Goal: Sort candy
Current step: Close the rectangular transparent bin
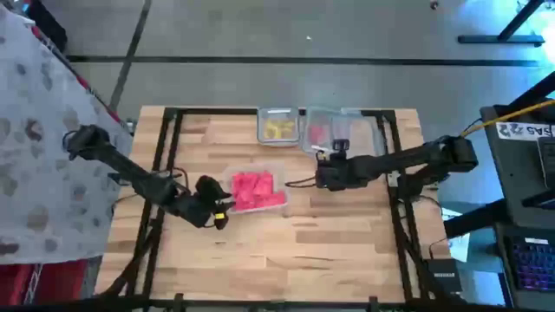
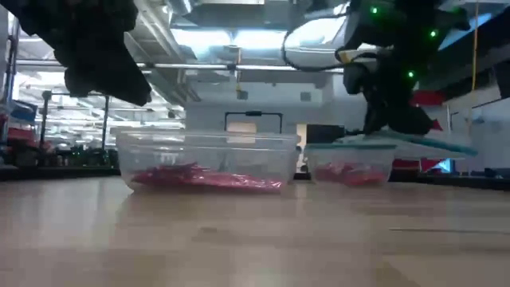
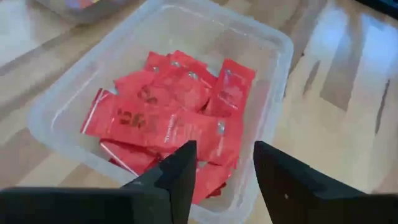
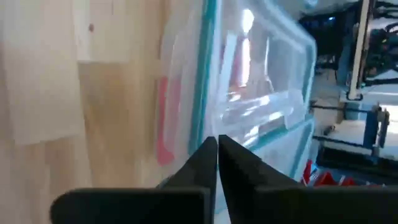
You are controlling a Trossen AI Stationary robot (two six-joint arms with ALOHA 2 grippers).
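Overhead and wrist views of a candy-sorting bench. The left gripper hangs just beside the near-left corner of an open clear tub in the middle of the wooden table; its fingers stand apart, with nothing between them. The tub holds the red candy packets, lying flat and overlapping in a loose heap.

The right gripper sits at the edge of a second tub at the far side of the table, its fingers pressed together. This tub carries a clear lid with a teal rim, resting askew, and pink candy shows through its wall. A third tub beside it holds yellow pieces.

Risks, as judged: the closed right fingers may nudge the loose lid off or push the light tub along the table. On the left, overlapping packets could come up in pairs, or the fingers could catch the tub wall and tip it.
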